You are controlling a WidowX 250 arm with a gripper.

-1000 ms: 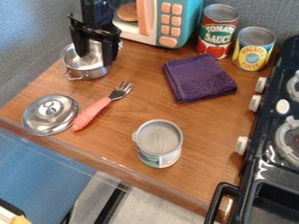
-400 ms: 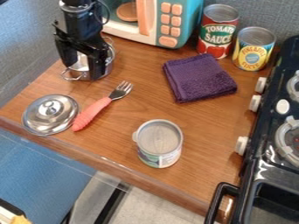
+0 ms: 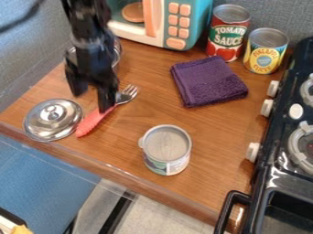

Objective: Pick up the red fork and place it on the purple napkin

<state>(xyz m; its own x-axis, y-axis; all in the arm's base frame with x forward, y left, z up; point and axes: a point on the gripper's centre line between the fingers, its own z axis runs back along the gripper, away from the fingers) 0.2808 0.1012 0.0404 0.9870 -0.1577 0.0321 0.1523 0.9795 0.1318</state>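
- One black handle (image 3: 227, 211) sits nearest, at the front of the black stove (image 3: 278, 157), which has three white knobs (image 3: 253, 151) along its left side.
- One short can (image 3: 166, 157) stands upright on the wooden counter (image 3: 211, 178), its grey top facing up (what it contains, I cannot tell).
- One silver lid (image 3: 52, 119) lies farther back at the left, knob up.
- One red fork (image 3: 94, 121) lies on the counter just beside the lid, tines pointing away, well apart from the napkin.
- One black pincer (image 3: 92, 102) hangs over the fork's handle, its two fingers apart (whether either touches the fork, I cannot tell).
- One purple napkin (image 3: 209, 82) lies folded to the right of the fork.
- One silver pot (image 3: 116, 58) stands behind the pincer, partly hidden (its inside too).
- Two taller cans, one red (image 3: 228, 34) and one yellow and blue (image 3: 266, 51), stand upright at the back; three cans altogether.
- One toy microwave (image 3: 198, 23) stands beyond, with one round brown thing (image 3: 133, 12) visible inside.
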